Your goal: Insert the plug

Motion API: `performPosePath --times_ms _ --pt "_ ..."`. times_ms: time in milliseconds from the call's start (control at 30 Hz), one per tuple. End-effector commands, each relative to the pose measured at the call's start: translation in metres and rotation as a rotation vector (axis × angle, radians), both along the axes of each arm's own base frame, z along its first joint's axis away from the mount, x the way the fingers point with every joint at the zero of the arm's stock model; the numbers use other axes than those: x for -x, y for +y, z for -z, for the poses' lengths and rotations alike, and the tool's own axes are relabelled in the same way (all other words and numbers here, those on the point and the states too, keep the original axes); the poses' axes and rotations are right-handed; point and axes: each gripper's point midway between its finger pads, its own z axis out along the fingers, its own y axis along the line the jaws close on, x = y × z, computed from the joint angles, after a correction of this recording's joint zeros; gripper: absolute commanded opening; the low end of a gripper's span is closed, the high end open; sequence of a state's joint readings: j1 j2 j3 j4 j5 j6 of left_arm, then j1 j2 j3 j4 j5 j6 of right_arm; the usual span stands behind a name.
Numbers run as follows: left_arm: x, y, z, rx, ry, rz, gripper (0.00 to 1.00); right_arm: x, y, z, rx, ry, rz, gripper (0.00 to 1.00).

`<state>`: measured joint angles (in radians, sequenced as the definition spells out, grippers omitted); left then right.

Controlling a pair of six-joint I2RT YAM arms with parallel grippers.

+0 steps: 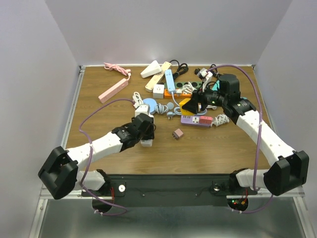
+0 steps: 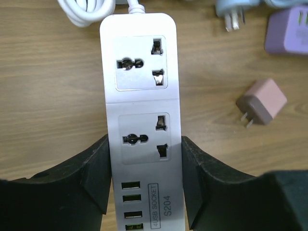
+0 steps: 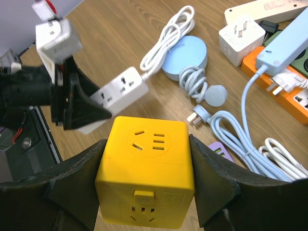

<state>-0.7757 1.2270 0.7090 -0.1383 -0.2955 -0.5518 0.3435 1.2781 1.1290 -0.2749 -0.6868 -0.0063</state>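
The left gripper (image 2: 144, 185) is clamped across the USB end of a white power strip (image 2: 140, 82), one black finger (image 2: 91, 175) pressed flat to each long side. The strip runs straight away from the wrist. Its two universal sockets face up and are uncovered, and the label beside the four USB ports reads S204.

The right gripper (image 3: 144, 168) is closed on a yellow cube socket (image 3: 147, 159), gripping its left and right faces with the slotted top face exposed.

A pink two-prong plug (image 2: 262, 102) lies loose on the wood to the right of the strip, apart from it. It is a small rounded block, and its two flat metal blades point back toward the strip. In the overhead view the plug (image 1: 178, 133) sits between the two grippers, nearer the left one (image 1: 145, 130).

The near part of the table (image 1: 213, 146) around the plug is bare wood. Beyond it, a purple power strip (image 1: 196, 120), a light blue three-pin plug (image 2: 231, 12), a coiled white cable (image 2: 86, 9) and further strips crowd the far half.
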Motion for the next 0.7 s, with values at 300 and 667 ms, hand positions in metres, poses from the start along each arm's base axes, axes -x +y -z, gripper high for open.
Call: performPosePath --times_ms 300,667 --pt "0.036 -0.058 0.047 -0.18 0.064 0.347 0.0 -0.006 0.002 -0.019 -0.035 -0.081 -0.002 0.0" --pt "0.034 -0.045 0.082 -0.279 0.154 0.254 0.36 -0.008 0.009 0.026 0.015 0.018 -0.023 0.0"
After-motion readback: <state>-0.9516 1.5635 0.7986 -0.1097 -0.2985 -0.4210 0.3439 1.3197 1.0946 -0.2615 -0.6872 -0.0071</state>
